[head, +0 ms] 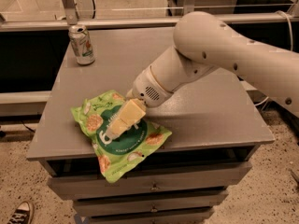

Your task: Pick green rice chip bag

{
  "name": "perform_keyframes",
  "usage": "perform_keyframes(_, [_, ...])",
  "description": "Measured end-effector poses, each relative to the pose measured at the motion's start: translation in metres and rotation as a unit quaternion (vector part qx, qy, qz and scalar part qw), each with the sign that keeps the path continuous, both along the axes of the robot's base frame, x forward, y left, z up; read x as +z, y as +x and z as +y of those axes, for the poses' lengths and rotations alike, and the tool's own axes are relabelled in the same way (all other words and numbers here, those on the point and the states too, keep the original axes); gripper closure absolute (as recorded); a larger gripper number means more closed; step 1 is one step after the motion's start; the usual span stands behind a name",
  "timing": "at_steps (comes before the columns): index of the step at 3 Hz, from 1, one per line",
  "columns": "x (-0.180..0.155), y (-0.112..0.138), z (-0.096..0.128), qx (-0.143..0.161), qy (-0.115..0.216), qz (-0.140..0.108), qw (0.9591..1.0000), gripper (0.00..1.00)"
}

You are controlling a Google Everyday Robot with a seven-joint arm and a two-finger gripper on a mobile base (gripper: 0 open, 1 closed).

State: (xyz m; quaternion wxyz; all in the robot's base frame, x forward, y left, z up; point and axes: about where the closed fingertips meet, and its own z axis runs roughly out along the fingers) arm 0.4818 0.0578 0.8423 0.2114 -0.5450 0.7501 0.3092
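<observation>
The green rice chip bag (pixel 140 141) lies flat near the front left of the grey table (pixel 210 120), its lower corner hanging over the front edge. It is lime green with a dark green circle and white lettering. My gripper (pixel 113 132), pale yellow, reaches down from the white arm (pixel 224 55) onto the middle of the bag and covers part of the lettering. The bag rests on the table.
A pale soda can (pixel 81 45) stands upright at the table's back left corner. Drawer fronts (pixel 149 185) run below the table top. A metal rail (pixel 140 22) runs behind the table. A shoe (pixel 18 213) shows on the floor at the bottom left.
</observation>
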Motion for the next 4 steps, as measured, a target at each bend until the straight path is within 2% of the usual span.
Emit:
perform_keyframes(2, [0.011,0.000,0.008,-0.001,0.019,0.003,0.9998,0.62])
perform_keyframes(3, [0.026,0.015,0.008,-0.012,0.035,-0.012,0.9992,0.85])
perform_keyframes(4, [0.055,0.042,0.001,-0.028,0.066,-0.039,0.9966,1.00])
